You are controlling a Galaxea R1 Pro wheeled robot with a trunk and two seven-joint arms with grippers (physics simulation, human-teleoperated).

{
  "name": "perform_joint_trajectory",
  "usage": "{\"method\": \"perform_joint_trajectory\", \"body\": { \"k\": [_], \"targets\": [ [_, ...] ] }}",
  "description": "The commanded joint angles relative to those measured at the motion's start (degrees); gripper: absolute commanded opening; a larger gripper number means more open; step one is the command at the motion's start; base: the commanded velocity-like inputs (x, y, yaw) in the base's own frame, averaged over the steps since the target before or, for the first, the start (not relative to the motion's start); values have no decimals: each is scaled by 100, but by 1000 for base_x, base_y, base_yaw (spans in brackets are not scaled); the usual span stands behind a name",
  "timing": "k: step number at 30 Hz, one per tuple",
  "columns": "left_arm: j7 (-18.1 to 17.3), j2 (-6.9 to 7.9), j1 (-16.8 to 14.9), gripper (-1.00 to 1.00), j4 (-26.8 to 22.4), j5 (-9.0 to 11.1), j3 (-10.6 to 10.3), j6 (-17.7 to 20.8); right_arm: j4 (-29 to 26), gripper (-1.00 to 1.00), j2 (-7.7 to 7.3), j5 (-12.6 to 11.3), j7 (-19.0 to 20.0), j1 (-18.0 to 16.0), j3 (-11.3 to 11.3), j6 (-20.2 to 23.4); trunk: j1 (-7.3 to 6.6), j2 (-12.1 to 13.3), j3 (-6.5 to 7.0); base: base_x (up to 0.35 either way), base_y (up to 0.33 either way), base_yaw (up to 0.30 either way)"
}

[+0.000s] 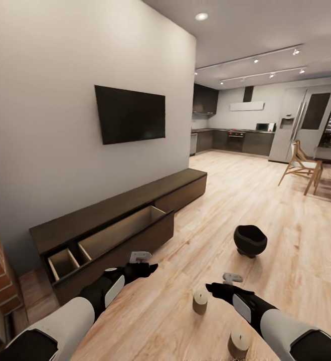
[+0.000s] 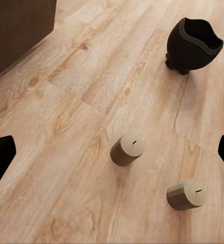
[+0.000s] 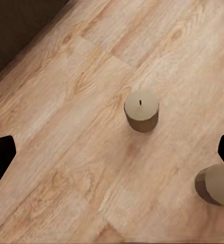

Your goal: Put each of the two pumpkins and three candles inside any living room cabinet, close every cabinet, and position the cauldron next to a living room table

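Both claws hang wide open and empty above the floor; the farther candle (image 1: pixel 200 302) stands upright just left of the right claw (image 1: pixel 216 287), the closer arm.

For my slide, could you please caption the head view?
Both hands hover over two candles on the wood floor, between an open cabinet drawer and a black cauldron.

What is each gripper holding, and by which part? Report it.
Nothing is held. The left gripper and right gripper are both open above the floor, with the candles standing untouched below.
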Motion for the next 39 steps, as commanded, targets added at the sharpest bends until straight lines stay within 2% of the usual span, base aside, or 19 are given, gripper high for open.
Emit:
{"method": "perform_joint_trajectory", "body": {
  "k": [1, 5, 10, 39],
  "targets": [
    [0, 5, -3, 100, -5, 51, -19, 30, -2, 100, -4, -33, -139, -2, 23, 29, -1, -3, -6, 0, 0, -297],
    [0, 7, -3, 100, -5, 52, -20, 30, 5, 100, -4, -34, -371, -2, 29, 34, -1, -3, -6, 0, 0, -297],
    [0, 8, -3, 100, -5, 52, -16, 30, 7, 100, -4, -35, -441, -2, 29, 35, -1, -3, -6, 0, 116, -297],
    [0, 8, -3, 100, -2, 53, -8, 30, 8, 100, -4, -46, -473, -2, 22, 40, -1, -3, 2, 0, 285, -295]
  ]
}}
